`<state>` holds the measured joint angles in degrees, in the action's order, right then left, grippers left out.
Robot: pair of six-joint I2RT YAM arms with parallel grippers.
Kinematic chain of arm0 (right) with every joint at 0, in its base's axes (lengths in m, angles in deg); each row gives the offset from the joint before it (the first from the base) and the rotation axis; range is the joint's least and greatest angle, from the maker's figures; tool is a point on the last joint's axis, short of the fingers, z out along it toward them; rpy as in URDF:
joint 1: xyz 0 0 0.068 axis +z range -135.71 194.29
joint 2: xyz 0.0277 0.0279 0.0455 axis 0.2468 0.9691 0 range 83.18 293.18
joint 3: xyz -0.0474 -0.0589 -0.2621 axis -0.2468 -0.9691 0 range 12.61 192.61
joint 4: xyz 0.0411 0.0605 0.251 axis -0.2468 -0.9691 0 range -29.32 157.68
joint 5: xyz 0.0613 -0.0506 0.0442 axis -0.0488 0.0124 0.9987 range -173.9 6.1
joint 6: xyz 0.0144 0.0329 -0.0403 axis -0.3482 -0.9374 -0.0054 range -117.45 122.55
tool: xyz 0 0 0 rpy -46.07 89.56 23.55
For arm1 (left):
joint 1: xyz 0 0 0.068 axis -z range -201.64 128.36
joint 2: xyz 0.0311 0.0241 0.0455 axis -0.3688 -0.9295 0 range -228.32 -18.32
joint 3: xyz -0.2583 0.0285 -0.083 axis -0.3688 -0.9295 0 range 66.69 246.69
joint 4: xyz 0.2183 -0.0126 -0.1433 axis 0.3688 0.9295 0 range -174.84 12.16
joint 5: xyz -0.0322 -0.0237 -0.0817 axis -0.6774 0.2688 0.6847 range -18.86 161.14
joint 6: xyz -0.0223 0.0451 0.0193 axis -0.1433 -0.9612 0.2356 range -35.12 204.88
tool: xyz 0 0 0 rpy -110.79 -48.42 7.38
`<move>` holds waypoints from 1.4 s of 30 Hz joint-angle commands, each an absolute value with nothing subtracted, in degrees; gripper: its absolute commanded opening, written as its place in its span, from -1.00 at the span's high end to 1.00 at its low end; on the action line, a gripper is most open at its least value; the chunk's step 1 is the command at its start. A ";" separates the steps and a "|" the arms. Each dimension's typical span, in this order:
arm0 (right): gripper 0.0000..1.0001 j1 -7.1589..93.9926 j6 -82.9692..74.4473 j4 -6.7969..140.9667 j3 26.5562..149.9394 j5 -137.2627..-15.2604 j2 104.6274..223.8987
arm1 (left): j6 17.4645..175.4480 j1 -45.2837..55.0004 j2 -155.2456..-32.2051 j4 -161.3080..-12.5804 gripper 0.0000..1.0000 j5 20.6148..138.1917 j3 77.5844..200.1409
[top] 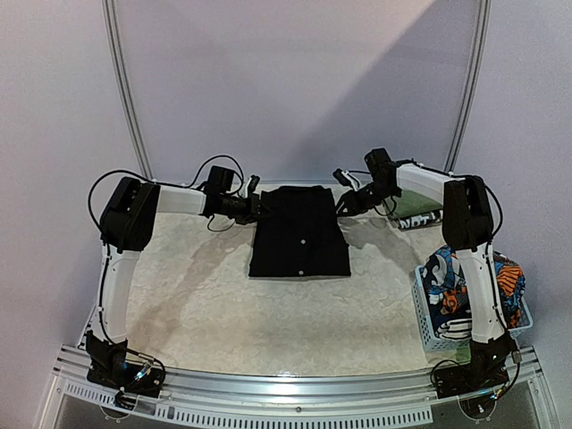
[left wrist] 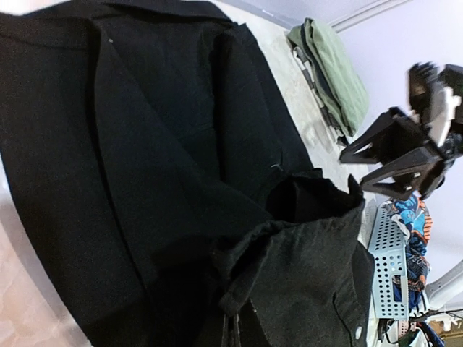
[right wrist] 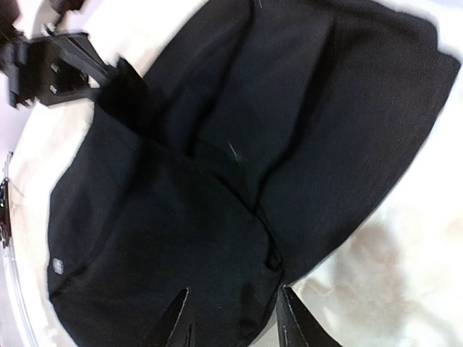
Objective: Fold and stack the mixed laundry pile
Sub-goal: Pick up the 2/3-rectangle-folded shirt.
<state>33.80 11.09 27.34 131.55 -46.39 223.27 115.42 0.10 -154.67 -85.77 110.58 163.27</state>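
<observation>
A large black garment, part of the laundry pile, lies as a folded rectangle in the middle of the white padded table. My left gripper is at its far left corner; in the left wrist view it is shut on a raised fold of the black cloth. My right gripper is at the far right corner, open; in the right wrist view its fingers straddle the edge of the garment. The orange-blue-white cartoon-print garment sits in the basket.
A pale blue lattice basket stands at the near right beside the right arm. A folded olive-green cloth lies at the far right, behind the right gripper. A metal frame rises at the back of the table.
</observation>
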 commanded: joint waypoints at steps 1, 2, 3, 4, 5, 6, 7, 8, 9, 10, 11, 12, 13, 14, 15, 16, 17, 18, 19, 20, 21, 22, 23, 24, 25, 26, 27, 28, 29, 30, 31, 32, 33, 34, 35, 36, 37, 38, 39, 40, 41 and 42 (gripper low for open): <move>0.21 34.20 12.25 29.12 132.18 -47.25 220.55 | 115.92 -0.27 -151.89 -87.27 1.00 110.69 162.96; 0.21 34.19 12.23 28.59 133.09 -46.99 221.15 | 116.10 -0.28 -151.88 -87.57 1.00 110.69 162.79; 0.23 34.19 12.29 28.23 133.75 -46.75 222.29 | 116.22 -0.24 -151.89 -87.71 1.00 110.76 162.64; 0.26 34.21 12.38 28.03 134.40 -46.44 222.94 | 116.40 -0.23 -151.82 -87.81 1.00 110.78 162.55; 0.27 34.24 12.39 27.82 135.10 -46.18 223.78 | 116.37 -0.28 -151.77 -87.83 1.00 110.78 162.50; 0.27 34.24 12.33 27.78 135.28 -45.90 224.68 | 116.40 -0.27 -151.74 -87.83 1.00 110.78 162.45; 0.28 34.26 12.25 27.76 135.63 -45.79 225.21 | 116.35 -0.26 -151.58 -87.83 1.00 110.78 162.41; 0.29 34.24 12.03 27.57 136.08 -45.60 225.85 | 116.36 -0.28 -151.49 -87.83 1.00 110.78 162.41; 0.30 34.20 12.03 27.37 136.41 -45.31 226.30 | 116.45 -0.28 -151.38 -87.83 1.00 110.78 162.37; 0.32 34.28 12.04 27.23 136.59 -44.94 226.86 | 116.48 -0.28 -151.34 -87.83 1.00 110.78 162.40; 0.34 34.32 12.17 27.19 136.60 -44.70 227.23 | 116.50 -0.27 -151.27 -87.83 1.00 110.78 162.45; 0.36 34.37 12.30 27.06 136.67 -44.41 227.43 | 116.56 -0.28 -151.32 -87.83 1.00 110.82 162.49; 0.36 34.41 12.45 26.94 136.76 -44.49 227.78 | 116.63 -0.35 -151.34 -87.83 1.00 110.83 162.57; 0.36 34.49 12.52 26.71 136.80 -44.49 227.99 | 116.67 -0.36 -151.42 -87.83 1.00 110.91 162.62; 0.37 34.50 12.61 26.58 136.89 -44.56 228.36 | 116.75 -0.36 -151.48 -87.83 1.00 110.95 162.66; 0.37 34.50 12.72 26.39 137.00 -44.54 228.69 | 116.78 -0.37 -151.56 -87.83 1.00 110.96 162.67; 0.37 34.60 12.79 26.20 137.11 -44.51 228.87 | 116.85 -0.37 -151.65 -87.91 1.00 111.00 162.67; 0.37 34.59 12.87 26.08 137.11 -44.45 229.18 | 117.00 -0.37 -151.73 -87.96 1.00 111.04 162.63; 0.37 34.59 12.92 25.94 137.14 -44.32 229.30 | 117.03 -0.37 -151.76 -88.00 1.00 111.14 162.59; 0.37 34.66 12.99 25.88 137.14 -44.27 229.54 | 117.13 -0.36 -151.81 -88.05 1.00 111.13 162.58; 0.37 34.68 13.05 25.89 137.11 -44.26 229.67 | 117.13 -0.37 -151.87 -88.09 1.00 111.13 162.58; 0.37 34.68 13.04 25.87 137.07 -44.26 229.75 | 117.18 -0.37 -151.83 -88.14 1.00 111.18 162.51; 0.38 34.68 13.02 25.91 137.13 -44.26 229.90 | 117.16 -0.37 -151.83 -88.17 1.00 111.21 162.50; 0.38 34.79 12.97 26.01 137.13 -44.26 229.99 | 117.14 -0.33 -151.90 -88.18 1.00 111.27 162.49; 0.40 34.76 12.89 26.07 137.17 -44.34 230.11 | 117.13 -0.41 -151.91 -88.18 1.00 111.30 162.49; 0.42 34.77 12.84 26.04 137.16 -44.35 230.19 | 117.15 -0.38 -151.91 -88.14 1.00 111.31 162.49; 0.46 34.77 12.77 26.13 137.26 -44.37 230.34 | 117.18 -0.45 -151.90 -88.14 1.00 111.38 162.49; 0.51 34.77 12.71 26.24 137.30 -44.42 230.33 | 117.14 -0.45 -151.86 -88.16 1.00 111.39 162.43; 0.58 34.76 12.63 26.31 137.25 -44.54 230.38 | 117.16 -0.46 -151.85 -88.18 1.00 111.46 162.44; 0.66 34.77 12.58 26.49 137.30 -44.53 230.35 | 117.18 -0.46 -151.95 -88.18 1.00 111.48 162.41; 0.72 34.79 12.57 26.57 137.32 -44.79 230.32 | 117.27 -0.46 -151.90 -88.18 1.00 111.44 162.41; 0.80 34.77 12.49 26.74 137.26 -45.13 230.25 | 117.23 -0.46 -151.94 -88.18 1.00 111.60 162.41; 0.88 34.78 12.34 26.89 137.28 -45.22 230.16 | 117.24 -0.46 -151.87 -88.22 1.00 111.62 162.41; 0.96 34.77 12.32 26.91 137.28 -45.32 229.94 | 117.25 -0.42 -151.85 -88.22 1.00 111.65 162.41; 1.00 34.76 12.35 26.81 137.28 -45.33 229.68 | 117.26 -0.45 -151.77 -88.19 1.00 111.66 162.41; 1.00 34.79 12.43 26.66 137.21 -45.26 229.36 | 117.19 -0.52 -151.59 -88.10 1.00 111.74 162.41; 1.00 34.77 12.61 26.40 137.15 -45.13 228.58 | 117.10 -0.52 -151.26 -87.97 1.00 111.82 162.41; 1.00 34.79 12.94 26.23 136.90 -45.05 227.90 | 117.01 -0.59 -150.86 -87.92 1.00 111.83 162.22; 1.00 34.77 13.15 26.32 136.10 -45.07 226.68 | 116.85 -0.63 -150.01 -87.84 1.00 111.90 162.04; 1.00 34.78 13.46 26.50 135.11 -45.24 224.69 | 116.65 -0.63 -149.17 -87.76 1.00 111.96 161.63; 1.00 34.77 13.89 26.71 134.08 -45.28 223.33 | 116.53 -0.61 -148.22 -87.74 1.00 112.05 161.29; 1.00 34.77 14.11 26.93 133.08 -45.28 221.46 | 116.38 -0.63 -147.23 -87.68 1.00 112.19 161.00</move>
